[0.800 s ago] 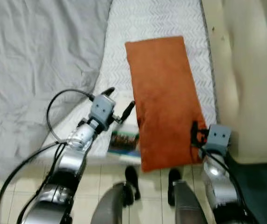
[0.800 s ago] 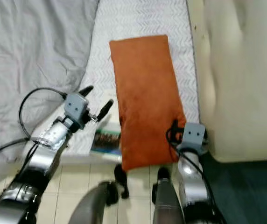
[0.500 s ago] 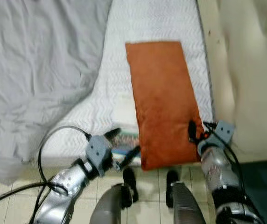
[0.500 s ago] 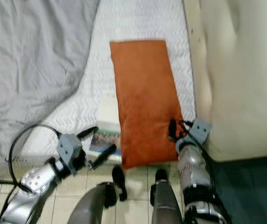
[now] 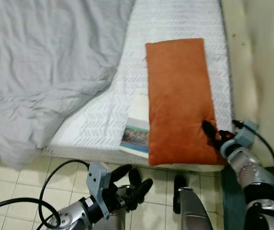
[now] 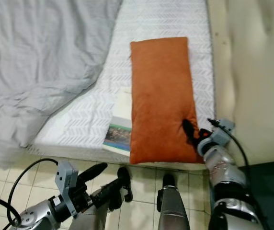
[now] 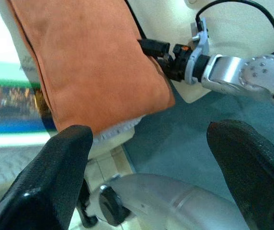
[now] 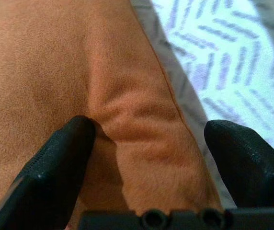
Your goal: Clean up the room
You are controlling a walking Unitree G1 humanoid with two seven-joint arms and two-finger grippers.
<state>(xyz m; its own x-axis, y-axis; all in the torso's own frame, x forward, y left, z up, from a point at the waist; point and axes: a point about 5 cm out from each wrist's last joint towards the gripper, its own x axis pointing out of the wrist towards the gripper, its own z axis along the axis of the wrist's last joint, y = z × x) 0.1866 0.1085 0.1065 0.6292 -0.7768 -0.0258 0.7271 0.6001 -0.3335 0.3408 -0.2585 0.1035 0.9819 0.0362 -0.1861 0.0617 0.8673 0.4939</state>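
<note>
Lying flat on the bare patterned mattress (image 5: 175, 19), beside the padded cream headboard (image 5: 266, 57) and well apart from the rumpled grey duvet (image 5: 46, 57): one long rust-orange cushion (image 5: 177, 98). Long axis running from the foot-side edge of the bed up toward the far end, near short end overhanging the mattress edge a little, far short end square and pointing away from the robot. Partly covering a book or magazine (image 5: 136, 136) tucked under its left long side. Looks soft, light and floppy, suede-like cover, likely to sag and fold if lifted by one corner alone; not fragile, not slippery. Best taken at the near right corner, or pinched across the near short edge where fabric bunches easily, with a second hold on the opposite side to keep it from drooping. Right gripper (image 8: 146, 139) already at that near right corner, fingers spread wide with one fingertip pressing a crease into the cover, not closed on it. Left gripper (image 5: 134, 179) high over the tiled floor (image 5: 12, 182) in front of the bed edge, fingers parted and holding nothing, aimed toward the cushion's near end.
</note>
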